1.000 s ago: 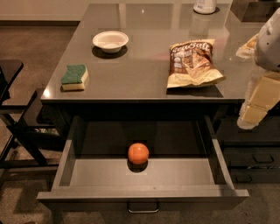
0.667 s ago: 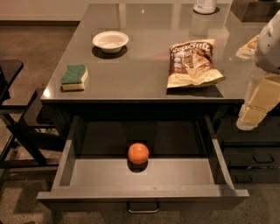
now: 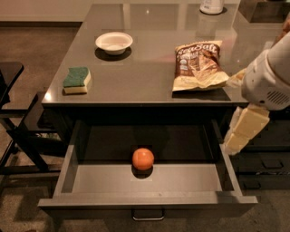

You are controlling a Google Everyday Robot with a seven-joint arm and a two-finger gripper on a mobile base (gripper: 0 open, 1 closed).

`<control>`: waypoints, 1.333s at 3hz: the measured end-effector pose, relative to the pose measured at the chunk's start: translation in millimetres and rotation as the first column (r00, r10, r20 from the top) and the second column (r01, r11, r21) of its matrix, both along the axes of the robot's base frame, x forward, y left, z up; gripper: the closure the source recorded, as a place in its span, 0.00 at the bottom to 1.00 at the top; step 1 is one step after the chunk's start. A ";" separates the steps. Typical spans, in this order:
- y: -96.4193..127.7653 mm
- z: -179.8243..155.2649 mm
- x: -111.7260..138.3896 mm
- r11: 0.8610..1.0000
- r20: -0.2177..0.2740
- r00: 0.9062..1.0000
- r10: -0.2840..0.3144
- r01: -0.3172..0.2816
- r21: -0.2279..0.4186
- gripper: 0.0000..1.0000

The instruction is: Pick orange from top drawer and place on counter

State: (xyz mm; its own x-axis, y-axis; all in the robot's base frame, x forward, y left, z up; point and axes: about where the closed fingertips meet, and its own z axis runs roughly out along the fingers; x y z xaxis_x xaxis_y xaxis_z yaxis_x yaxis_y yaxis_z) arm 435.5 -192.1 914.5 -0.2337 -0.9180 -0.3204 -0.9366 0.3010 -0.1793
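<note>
The orange [image 3: 143, 158] lies in the middle of the open top drawer [image 3: 145, 199], a wide shallow grey drawer pulled out toward me with a small metal handle at its front. The counter [image 3: 145, 77] is the glossy grey tabletop above it. My gripper [image 3: 242, 131] hangs from the white arm at the right. It is just outside the drawer's right wall, level with the counter's front edge and well to the right of the orange. It holds nothing that I can see.
On the counter are a white bowl [image 3: 114, 42] at the back left, a green and yellow sponge [image 3: 76, 80] at the left edge and a chip bag [image 3: 198, 65] at the right. A white container [image 3: 211, 6] stands at the far edge. A dark chair [image 3: 13, 122] is at the left. Darker drawers [image 3: 267, 158] are at the right.
My arm and gripper have moved a little down and to the left, closer to the drawer's right wall. The orange and the drawer have not moved.
</note>
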 end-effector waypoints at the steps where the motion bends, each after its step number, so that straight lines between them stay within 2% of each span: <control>1: 19.0 -33.7 -4.7 1.000 -0.087 0.996 0.005 -0.002 0.029 0.00; 2: 19.0 -33.7 -4.7 1.000 -0.087 0.996 0.005 -0.002 0.029 0.00; 4: 43.0 -104.5 -2.4 0.990 -0.131 0.991 0.011 0.008 0.143 0.00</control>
State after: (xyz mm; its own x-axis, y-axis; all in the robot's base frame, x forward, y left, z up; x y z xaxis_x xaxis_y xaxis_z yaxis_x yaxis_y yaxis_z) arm 433.1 -149.1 810.0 -0.2806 -0.8654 -0.4151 -0.9498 0.3128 -0.0101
